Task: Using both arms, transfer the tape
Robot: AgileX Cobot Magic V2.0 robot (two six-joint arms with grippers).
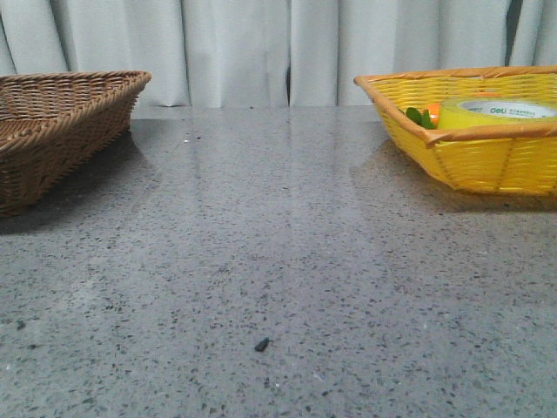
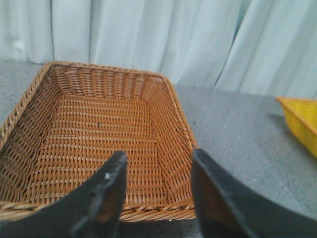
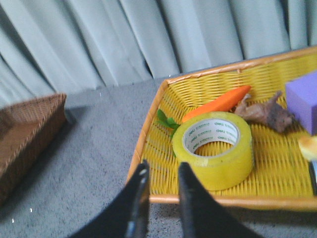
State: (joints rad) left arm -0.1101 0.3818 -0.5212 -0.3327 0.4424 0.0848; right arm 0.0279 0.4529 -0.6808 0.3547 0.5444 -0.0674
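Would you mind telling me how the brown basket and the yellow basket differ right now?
The brown basket is dark woven wicker and empty; the yellow basket is bright yellow and holds the tape, a carrot and other items. The left gripper hangs by the brown one, the right gripper by the yellow one. Both are shallow, woven and rectangular.

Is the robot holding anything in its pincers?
No. Both the left pincer and right pincer are open and empty; the tape lies in the yellow basket.
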